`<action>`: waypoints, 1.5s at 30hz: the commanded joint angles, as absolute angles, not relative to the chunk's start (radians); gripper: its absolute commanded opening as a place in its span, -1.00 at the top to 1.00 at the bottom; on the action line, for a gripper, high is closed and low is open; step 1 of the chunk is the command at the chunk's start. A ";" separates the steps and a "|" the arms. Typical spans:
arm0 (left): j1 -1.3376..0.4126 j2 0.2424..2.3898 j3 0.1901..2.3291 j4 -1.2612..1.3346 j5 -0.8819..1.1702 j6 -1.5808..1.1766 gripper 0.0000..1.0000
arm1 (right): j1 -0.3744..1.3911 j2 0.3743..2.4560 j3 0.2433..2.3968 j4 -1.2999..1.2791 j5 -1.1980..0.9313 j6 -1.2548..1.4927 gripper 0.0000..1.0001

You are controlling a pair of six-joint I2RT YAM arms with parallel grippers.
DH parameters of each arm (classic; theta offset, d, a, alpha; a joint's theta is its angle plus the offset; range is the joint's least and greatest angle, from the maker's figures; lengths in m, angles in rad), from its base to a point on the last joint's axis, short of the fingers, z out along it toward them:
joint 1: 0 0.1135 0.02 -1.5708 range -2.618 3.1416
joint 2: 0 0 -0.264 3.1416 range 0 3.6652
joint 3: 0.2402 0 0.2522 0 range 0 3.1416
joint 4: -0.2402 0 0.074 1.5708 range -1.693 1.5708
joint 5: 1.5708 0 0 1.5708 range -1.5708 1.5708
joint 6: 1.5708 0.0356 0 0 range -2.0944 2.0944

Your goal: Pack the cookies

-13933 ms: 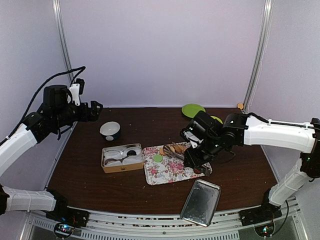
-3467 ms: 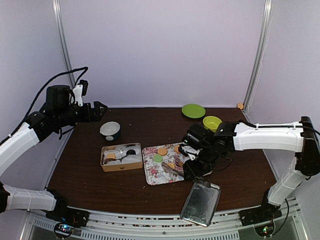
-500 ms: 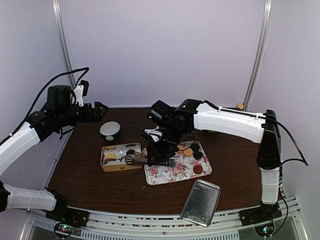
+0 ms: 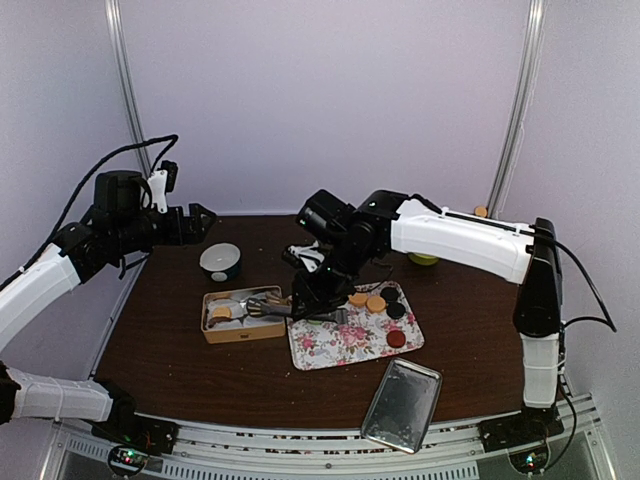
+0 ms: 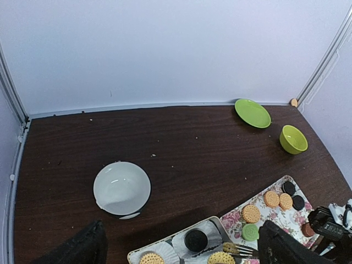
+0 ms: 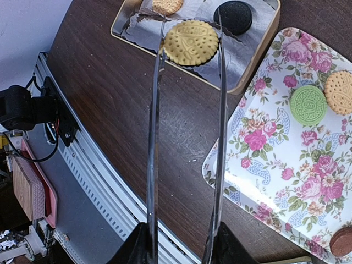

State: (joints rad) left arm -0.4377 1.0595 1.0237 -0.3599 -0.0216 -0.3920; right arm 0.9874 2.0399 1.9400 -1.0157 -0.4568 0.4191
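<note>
right arm: the right gripper (image 6: 179, 242) is clamped on the handle end of a pair of long metal tongs (image 6: 151, 165). the blades reach out over the tan rectangular box lined with white paper cups (image 4: 245, 336).
tongs: the tips sit either side of a pale yellow patterned round cookie (image 6: 191, 42), touching its edges. it lies over a paper cup in the box. whether it rests on the paper or hangs just above, i cannot tell from the wrist view.
change: 3.5 s back this arm was low at the near right of the pink floral tray (image 6: 264, 159). now it stretches across the tray to the box, and in the last half second the tongs have drifted slightly further back.
box contents: an orange cookie (image 5: 147, 258) and a black cookie (image 6: 232, 12), plus the one in the tongs.
tray: a light green cookie (image 6: 308, 104), a dark red cookie (image 6: 341, 242), the tray's orange cookies (image 5: 271, 198) and the tray's black cookies (image 5: 289, 187) are not yet packed.
left arm: the left gripper (image 4: 200, 217) hangs high over the far left of the dark brown table (image 5: 192, 137), fingers (image 5: 77, 250) spread wide, holding nothing.
meaning: third cookie is at the drop point, roughly a third packed. next move is likely to ease the tongs apart, then return to the tray.
</note>
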 commanded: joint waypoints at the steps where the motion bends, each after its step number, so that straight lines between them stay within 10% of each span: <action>1: -0.432 1.052 1.046 -0.313 -0.013 -0.394 -0.95 | 0.979 2.057 1.972 -0.991 -0.477 0.428 0.28; 45: -0.433 1.061 1.048 -0.311 0.003 -0.400 -0.96 | 0.962 2.121 1.945 -0.967 -0.436 0.454 0.27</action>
State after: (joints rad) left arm -0.4377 1.0626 1.0237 -0.3599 -0.0097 -0.3923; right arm 0.9684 2.1117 1.9423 -0.9943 -0.4641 0.4492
